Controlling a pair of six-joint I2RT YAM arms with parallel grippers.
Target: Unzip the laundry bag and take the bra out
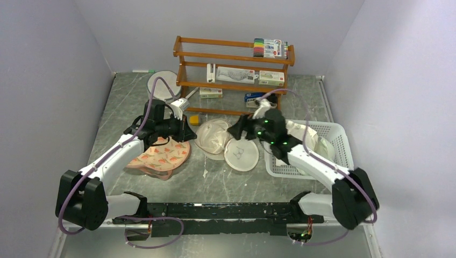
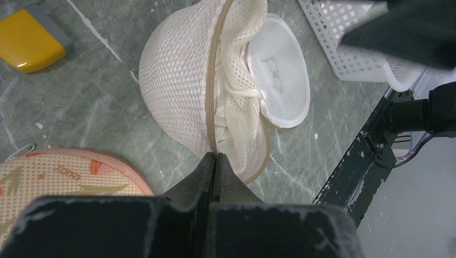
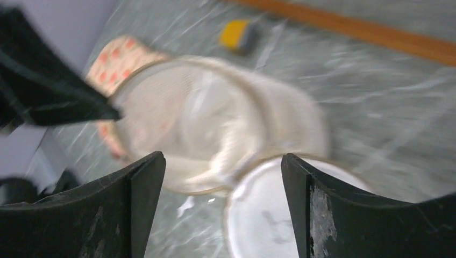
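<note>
The laundry bag (image 1: 212, 135) lies at the table's middle, unzipped, its cream mesh dome (image 2: 177, 80) folded back from the flat disc with a dark mark (image 2: 279, 70). Cream fabric with a strap-like band (image 2: 239, 110) shows in the opening; it looks like the bra. My left gripper (image 2: 215, 157) is shut on the bag's tan zip edge at the near rim, and it also shows in the top view (image 1: 188, 129). My right gripper (image 3: 220, 161) is open and empty, hovering above the bag (image 3: 204, 118) and disc (image 3: 269, 215). That view is blurred.
A peach carrot-print case (image 1: 161, 156) lies under my left arm. A yellow block (image 1: 193, 119) sits behind the bag. A white basket (image 1: 328, 145) stands at the right under my right arm. A wooden rack (image 1: 234, 70) stands at the back.
</note>
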